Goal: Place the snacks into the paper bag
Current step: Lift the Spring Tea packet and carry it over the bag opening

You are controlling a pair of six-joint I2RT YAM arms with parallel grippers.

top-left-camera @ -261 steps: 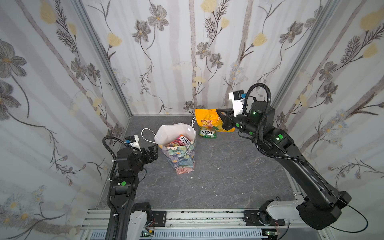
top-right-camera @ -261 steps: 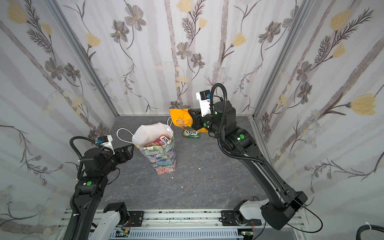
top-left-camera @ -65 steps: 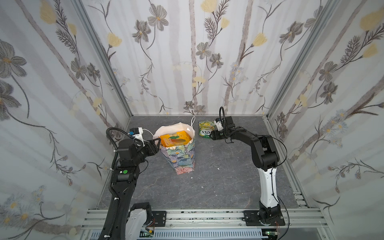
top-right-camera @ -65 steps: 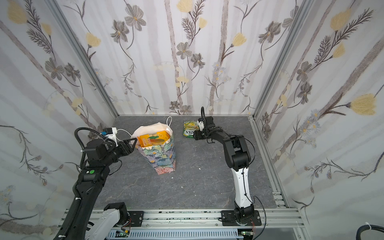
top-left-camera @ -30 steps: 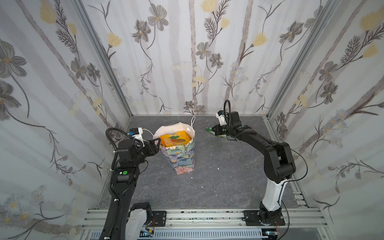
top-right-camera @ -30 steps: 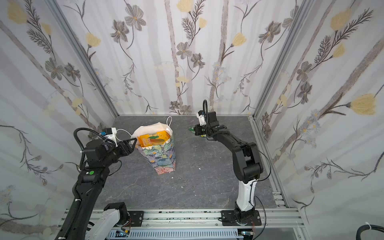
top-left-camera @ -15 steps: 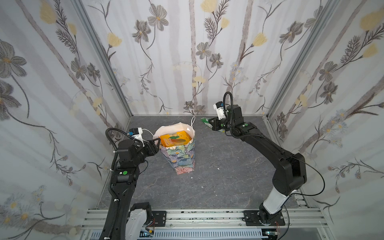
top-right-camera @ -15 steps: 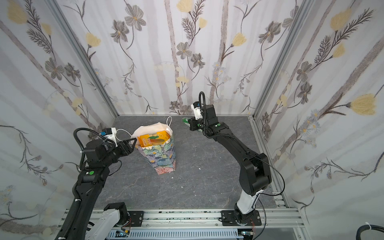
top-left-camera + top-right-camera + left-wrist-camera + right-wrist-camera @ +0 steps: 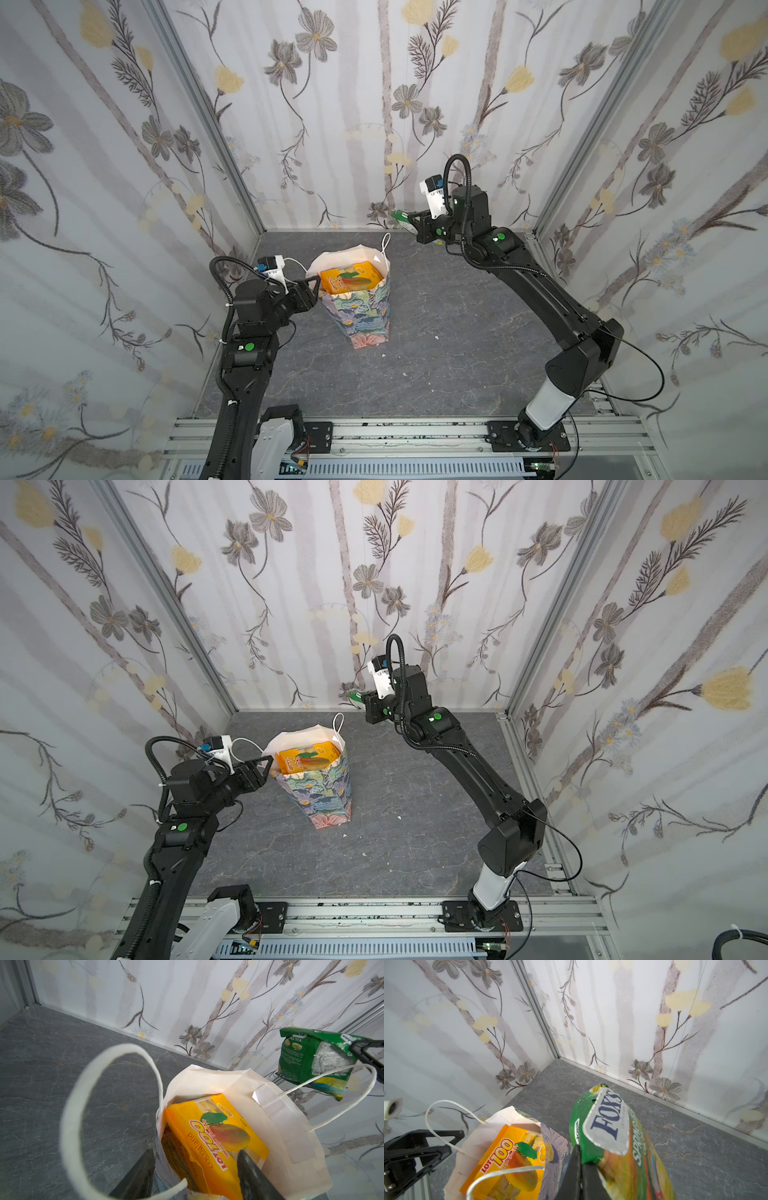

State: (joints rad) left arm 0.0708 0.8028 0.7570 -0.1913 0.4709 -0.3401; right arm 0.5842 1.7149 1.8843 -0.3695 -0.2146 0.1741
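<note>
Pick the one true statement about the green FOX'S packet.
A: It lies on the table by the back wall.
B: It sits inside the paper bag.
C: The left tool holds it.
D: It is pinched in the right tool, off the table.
D: the right tool is shut on the green FOX'S packet in the air beside the paper bag, whose mouth shows the mango pack.

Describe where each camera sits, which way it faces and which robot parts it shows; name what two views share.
Top views: high above the front rail, looking down toward the back wall; both arms show, with left gripper and right gripper.
Left wrist: on the left arm, looking along its open gripper into the floral paper bag at the orange-yellow mango pack.
Right wrist: on the right arm, looking along its shut gripper and the held green FOX'S packet, over the bag.
Shared: both wrist views show the mango pack.
</note>
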